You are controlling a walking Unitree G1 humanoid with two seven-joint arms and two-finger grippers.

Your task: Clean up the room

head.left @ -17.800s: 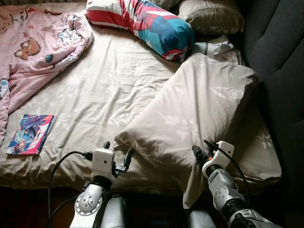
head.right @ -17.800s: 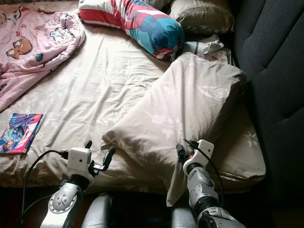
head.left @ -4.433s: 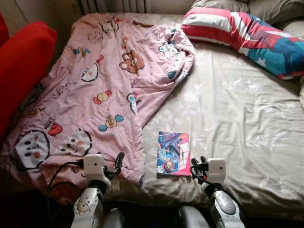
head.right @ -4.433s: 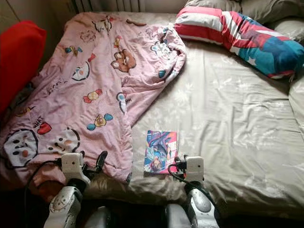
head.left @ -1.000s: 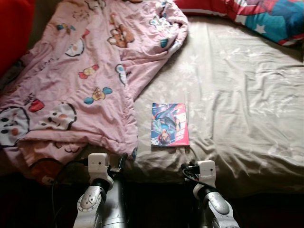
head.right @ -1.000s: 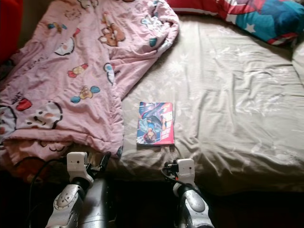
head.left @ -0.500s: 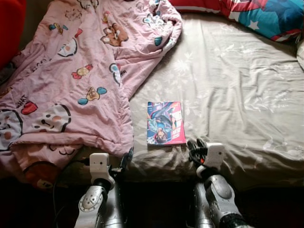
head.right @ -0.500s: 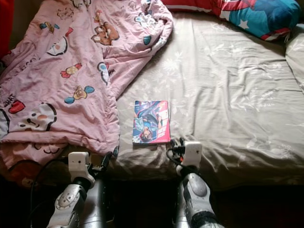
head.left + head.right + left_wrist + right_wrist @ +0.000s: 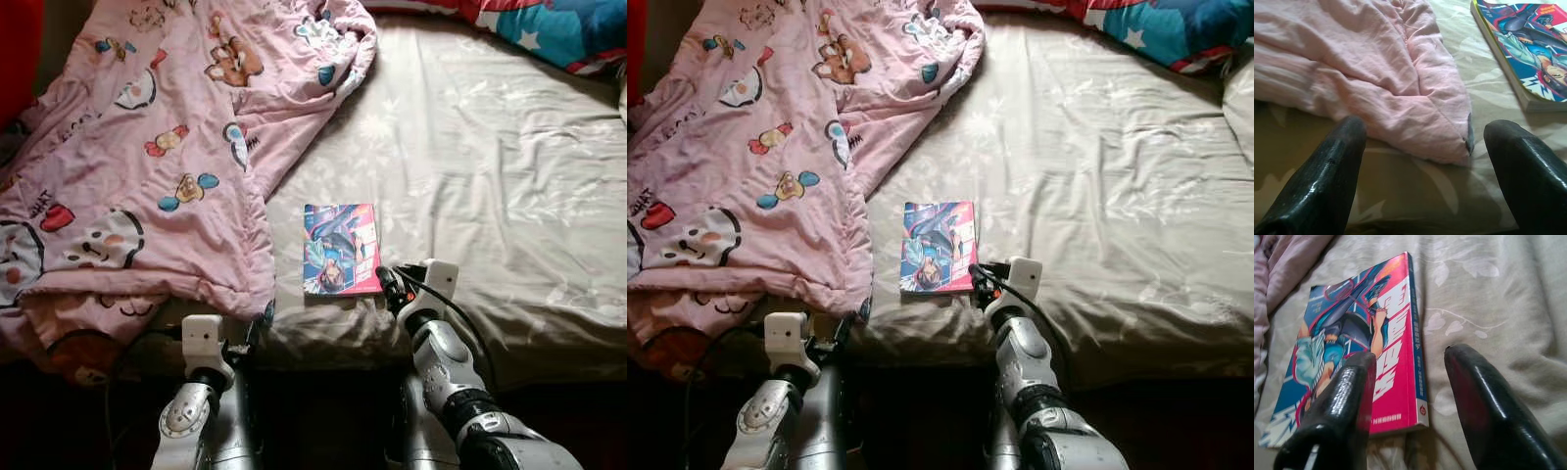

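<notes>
This is a bedroom in a home. A wide bed (image 9: 509, 186) under a beige flowered sheet spans the scene, with a pink cartoon-print quilt (image 9: 147, 157) rumpled on its left. A striped bolster (image 9: 558, 29) lies at the far right, and a comic book (image 9: 341, 249) near the near edge.

Head stereo looks down over bed (image 9: 490, 147); wrist cameras close, both catching book (image 9: 1366, 357).

Daylight falls from the far side across the bed (image 9: 509, 147); near floor lies black; wrist views' fingers blur.
</notes>
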